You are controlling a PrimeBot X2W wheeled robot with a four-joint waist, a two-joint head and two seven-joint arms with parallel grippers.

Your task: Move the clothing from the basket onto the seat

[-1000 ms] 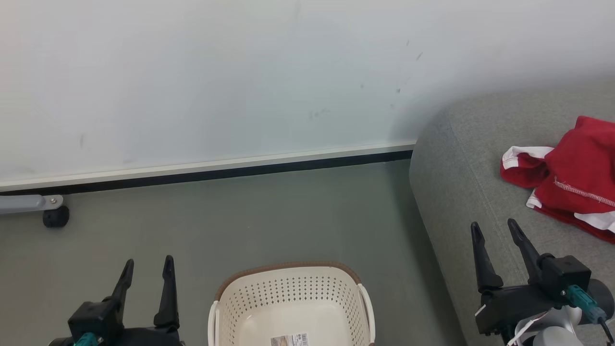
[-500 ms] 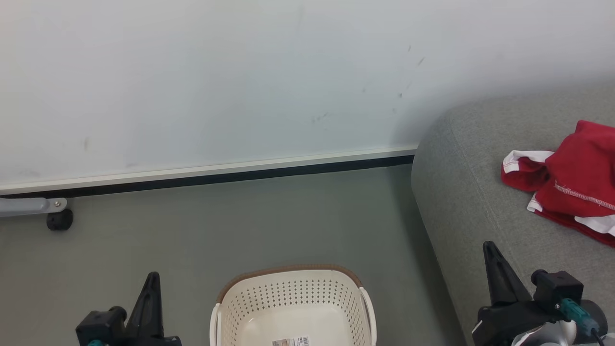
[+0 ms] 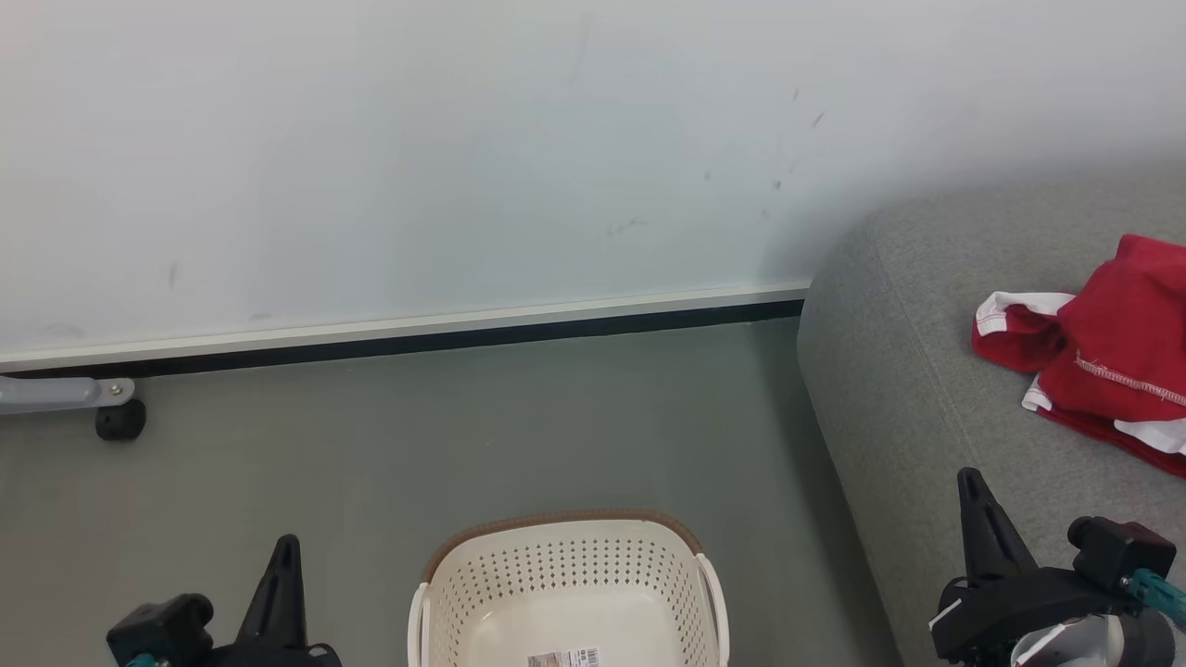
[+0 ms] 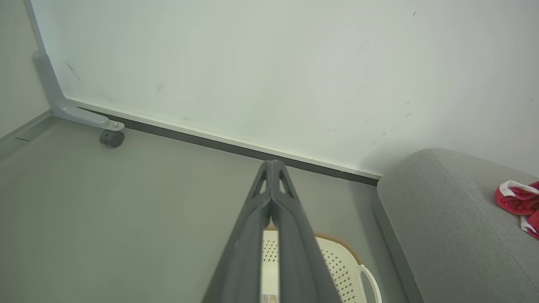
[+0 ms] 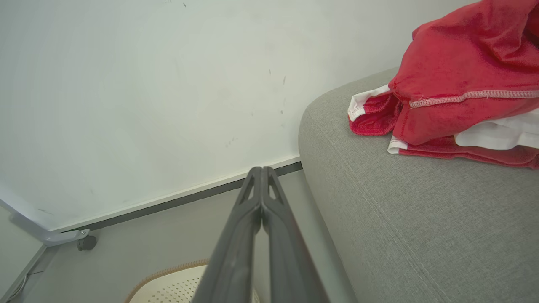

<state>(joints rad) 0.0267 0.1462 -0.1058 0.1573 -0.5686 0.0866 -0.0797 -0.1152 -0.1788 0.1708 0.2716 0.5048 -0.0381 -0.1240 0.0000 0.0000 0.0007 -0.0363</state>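
Observation:
The red clothing [image 3: 1103, 361] lies in a heap on the grey seat [image 3: 908, 389] at the right, one piece showing white trim, the other white stitching; the same clothing [image 5: 459, 84] shows in the right wrist view. The cream basket [image 3: 565, 574] stands on the floor at bottom centre, with just a label on its base. My left gripper [image 3: 284, 547] is shut beside the basket's left side, holding nothing. My right gripper [image 3: 970, 482] is shut over the seat's front part, short of the clothing. The left wrist view shows the fingers [image 4: 273, 168] pressed together.
A white wall with a dark baseboard [image 3: 417, 338] runs behind the grey floor. A grey frame leg with a black caster [image 3: 119, 419] stands at the far left by the wall. Open floor lies between the basket and the wall.
Both grippers went from open to shut and drew back toward the bottom of the head view. The camera shifted slightly.

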